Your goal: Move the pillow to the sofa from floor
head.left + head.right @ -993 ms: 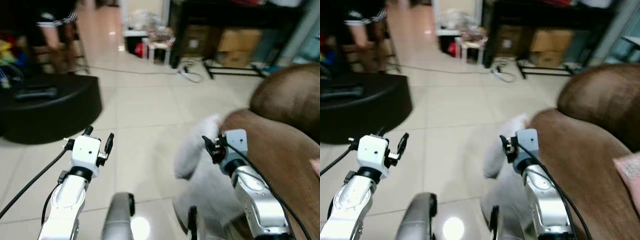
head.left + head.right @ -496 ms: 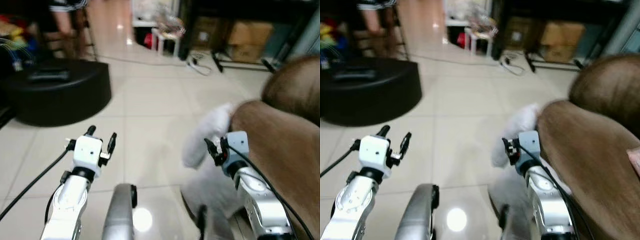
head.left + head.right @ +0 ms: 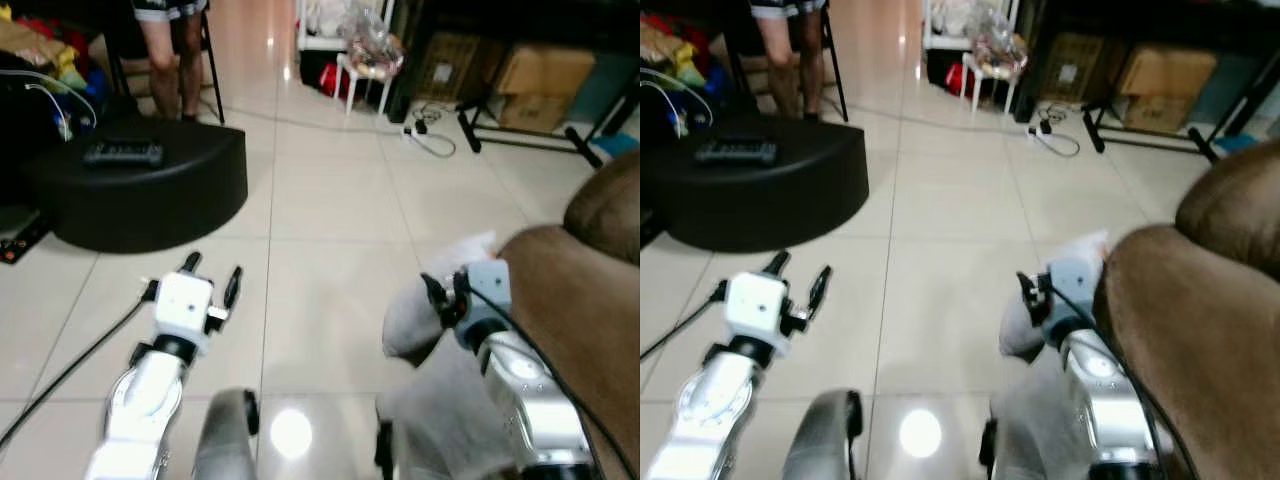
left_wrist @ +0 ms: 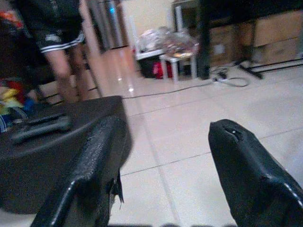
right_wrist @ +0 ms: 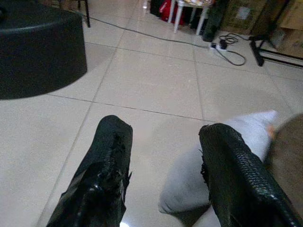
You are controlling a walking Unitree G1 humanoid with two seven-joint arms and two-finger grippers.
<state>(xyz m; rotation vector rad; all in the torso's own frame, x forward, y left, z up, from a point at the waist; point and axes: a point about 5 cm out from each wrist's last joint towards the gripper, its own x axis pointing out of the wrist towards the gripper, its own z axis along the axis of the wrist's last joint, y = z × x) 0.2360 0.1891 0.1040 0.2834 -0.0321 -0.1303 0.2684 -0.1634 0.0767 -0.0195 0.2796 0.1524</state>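
Left eye view: we hold our left gripper (image 3: pixel 211 274) spread wide over tile. Our right gripper (image 5: pixel 163 156) gapes, gripping nothing, above the pillow (image 3: pixel 425 310) leaning against the sofa (image 3: pixel 585 300). We read no writing.

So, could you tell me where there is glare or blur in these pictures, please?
Left eye view: a bright lamp reflection on the floor tiles between the arms; the left gripper and right gripper are slightly soft. Left wrist view: its near fingers are blurred, and the person behind the black pouffe is hazy. Right wrist view: fairly sharp, the white pillow evenly lit.
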